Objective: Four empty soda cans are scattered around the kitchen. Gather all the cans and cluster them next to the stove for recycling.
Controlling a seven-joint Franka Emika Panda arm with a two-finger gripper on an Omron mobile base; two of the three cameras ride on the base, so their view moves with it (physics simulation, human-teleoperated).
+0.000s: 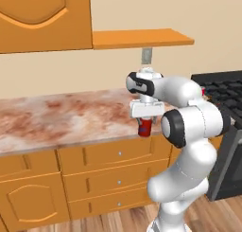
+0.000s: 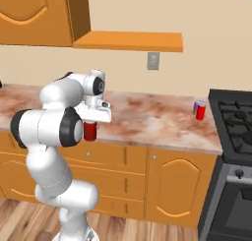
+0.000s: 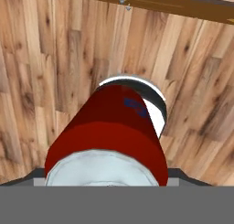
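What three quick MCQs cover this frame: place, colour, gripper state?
1. Where is the held soda can?
A in front of the counter edge, off the counter
B on the stove
C on the shelf

2. What colour is the can by the stove?
A green
B red
C yellow

3. What is the gripper doing?
A open, nothing held
B shut on the toaster
C shut on a can

Key: A, hand view shows plank floor beneath it; B, red body in the right base view; C, the can hangs below the hand.

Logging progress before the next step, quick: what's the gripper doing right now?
Gripper: closed on a red soda can, carried in the air in front of the counter edge, above the floor.
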